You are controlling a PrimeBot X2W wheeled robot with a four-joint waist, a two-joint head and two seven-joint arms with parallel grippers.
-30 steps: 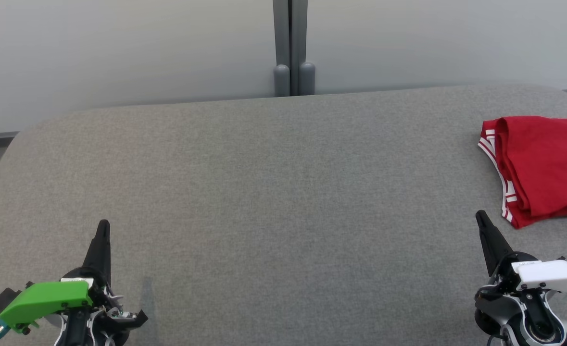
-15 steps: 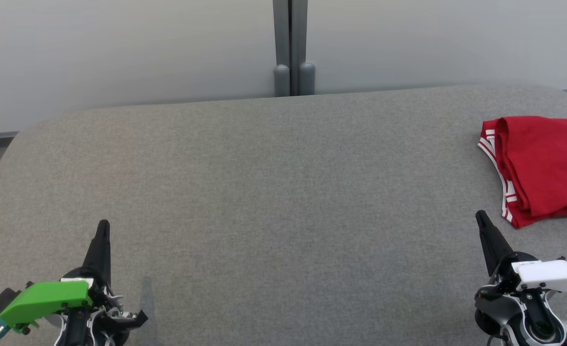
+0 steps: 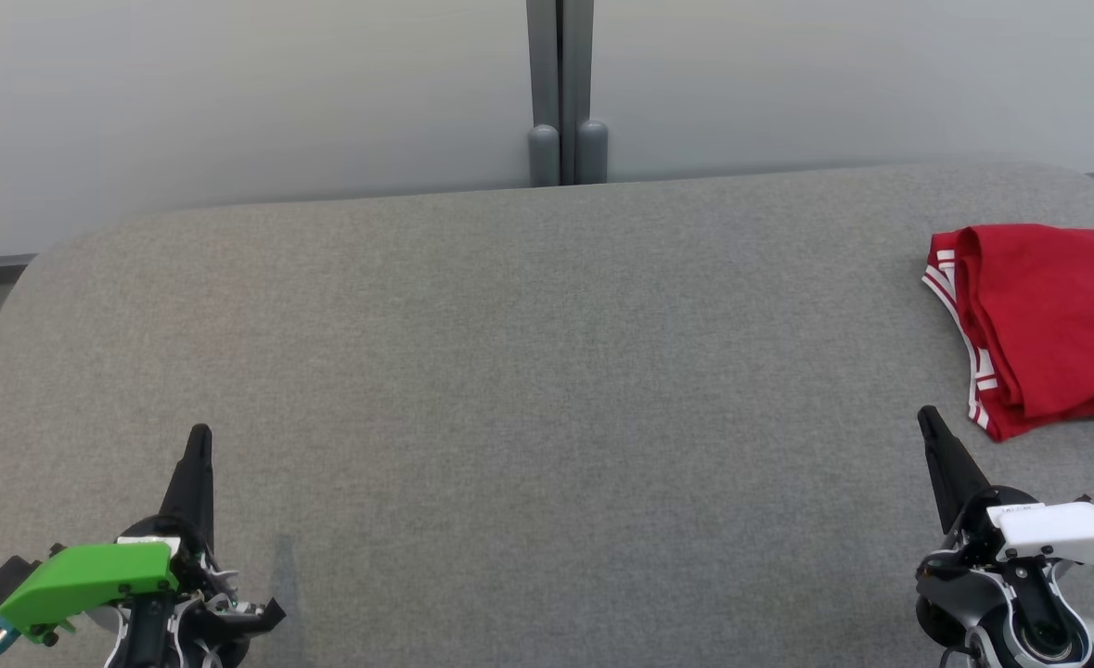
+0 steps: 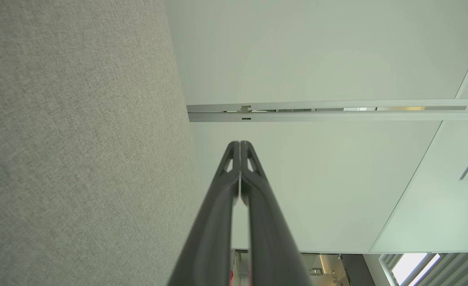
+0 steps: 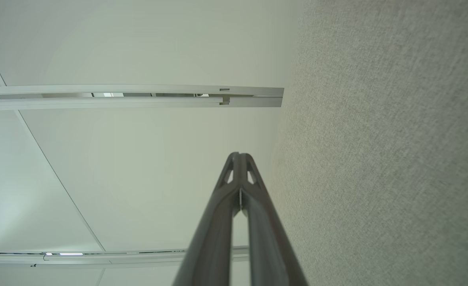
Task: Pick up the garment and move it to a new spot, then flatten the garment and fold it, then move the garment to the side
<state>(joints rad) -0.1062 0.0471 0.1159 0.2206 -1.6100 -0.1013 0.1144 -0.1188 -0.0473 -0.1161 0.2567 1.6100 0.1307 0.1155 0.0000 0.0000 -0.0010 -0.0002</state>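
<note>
Head view: the garment [image 3: 1048,325], red with white stripes along one hem, lies folded at the far right of the grey bench [image 3: 547,371], its right part cut off by the picture's edge. The left claw [image 3: 199,441] rises at the lower left above a green cover [image 3: 87,575]. The right claw [image 3: 927,422] rises at the lower right above a white cover [image 3: 1061,529]. Each claw reads here as a single dark spike, clenched and with nothing in it. The right claw's tip is near the garment's nearest corner but apart from it. The left claw is well apart from the garment, across the bench. Behind the bench stands a pale wall [image 3: 231,93] with a grey post [image 3: 560,93] at its middle.

Left wrist view: this close look makes the clench plain. The fingers [image 4: 235,147] of the left claw press together at their tips, with nothing between them. The bench cloth runs down the left of this view. Pale wall panels and a metal rail [image 4: 337,113] take up the right.

Right wrist view: the two fingers [image 5: 218,206] of the right claw meet at the tip in the same way and grasp nothing. Here the bench cloth is on the right, and a wall rail [image 5: 138,95] crosses the left.
</note>
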